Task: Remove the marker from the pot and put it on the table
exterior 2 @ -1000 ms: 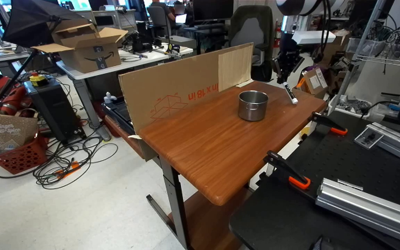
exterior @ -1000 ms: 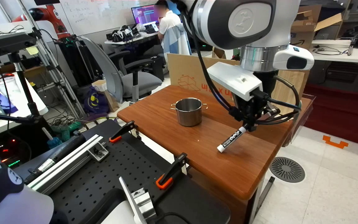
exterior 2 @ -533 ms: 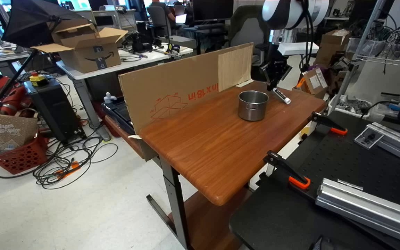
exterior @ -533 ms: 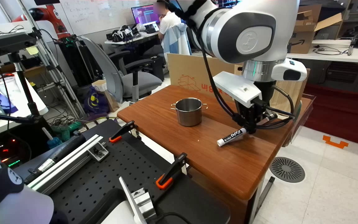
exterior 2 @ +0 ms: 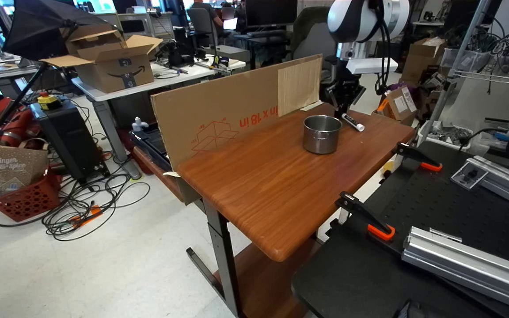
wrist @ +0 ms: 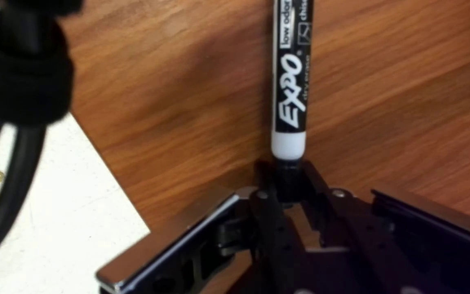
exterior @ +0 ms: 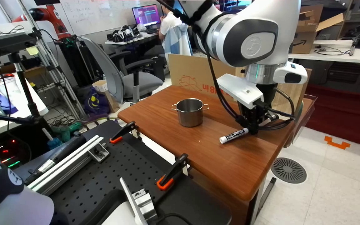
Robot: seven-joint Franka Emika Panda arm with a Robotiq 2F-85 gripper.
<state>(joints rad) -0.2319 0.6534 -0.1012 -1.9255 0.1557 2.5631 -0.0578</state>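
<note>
The marker (exterior: 234,135), black and white with a black cap, is out of the pot. My gripper (wrist: 288,175) is shut on its black cap end in the wrist view. The marker (wrist: 290,90) points away from the fingers, tilted low over the table (exterior: 217,162); I cannot tell whether its white end touches the wood. It also shows in an exterior view (exterior 2: 352,122) with the gripper (exterior 2: 341,113) near the table's back edge. The grey metal pot (exterior: 190,113) stands upright on the table, apart from the gripper; it also shows in an exterior view (exterior 2: 321,134).
A cardboard sheet (exterior 2: 228,115) stands along one long table edge, behind the gripper. The black perforated bench (exterior: 130,162) with orange-tipped clamps (exterior: 172,172) adjoins the opposite edge. Cables (exterior: 287,117) hang around the wrist.
The gripper has moved lower and closer to the pot and cardboard, still holding the marker. The marker has gone from steeply tilted to nearly flat. The pot has not moved.
</note>
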